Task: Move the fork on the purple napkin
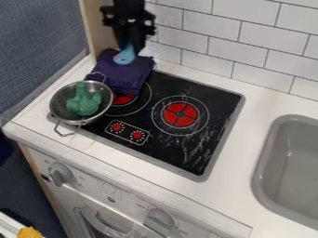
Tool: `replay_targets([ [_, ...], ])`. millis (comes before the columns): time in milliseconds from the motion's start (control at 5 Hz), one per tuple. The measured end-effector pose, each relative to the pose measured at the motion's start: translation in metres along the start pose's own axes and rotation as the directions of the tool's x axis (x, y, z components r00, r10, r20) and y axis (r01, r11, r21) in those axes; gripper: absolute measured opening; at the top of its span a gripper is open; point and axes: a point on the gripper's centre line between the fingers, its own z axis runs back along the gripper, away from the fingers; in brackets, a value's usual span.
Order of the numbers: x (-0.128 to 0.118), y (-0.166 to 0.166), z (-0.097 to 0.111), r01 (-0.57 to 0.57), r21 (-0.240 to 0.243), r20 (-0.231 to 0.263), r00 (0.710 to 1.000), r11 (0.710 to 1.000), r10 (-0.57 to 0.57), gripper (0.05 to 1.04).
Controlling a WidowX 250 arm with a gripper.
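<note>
The black gripper [131, 45] hangs down at the upper left, at the back of the stove, shut on a light blue utensil [125, 56]. The utensil's rounded end points down over the purple napkin [127, 77]; whether it touches the cloth, and whether it is a fork, I cannot tell. Folded and bunched, the napkin lies across the stove's back left corner and the counter beside it, partly over the rear left burner. The utensil's upper part is hidden between the dark fingers.
A metal strainer [60, 114] with a green broccoli-like toy [84, 100] in it sits left of the napkin's front, over the stove's left edge. The black stovetop [180, 155] has red burners. A grey sink [288, 162] is at the right, and a tiled wall [208, 46] stands behind.
</note>
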Motion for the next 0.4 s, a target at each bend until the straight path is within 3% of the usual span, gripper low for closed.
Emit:
replay_targets([
  [200, 0.0013, 0.0088, 0.0056, 0.015, 0.028, -0.009, 1.0, 0.999, -0.015, 0.348],
  [400, -0.0003, 0.0104, -0.0008, 0.015, 0.028, -0.026, 1.0, 0.999, -0.015, 0.416],
])
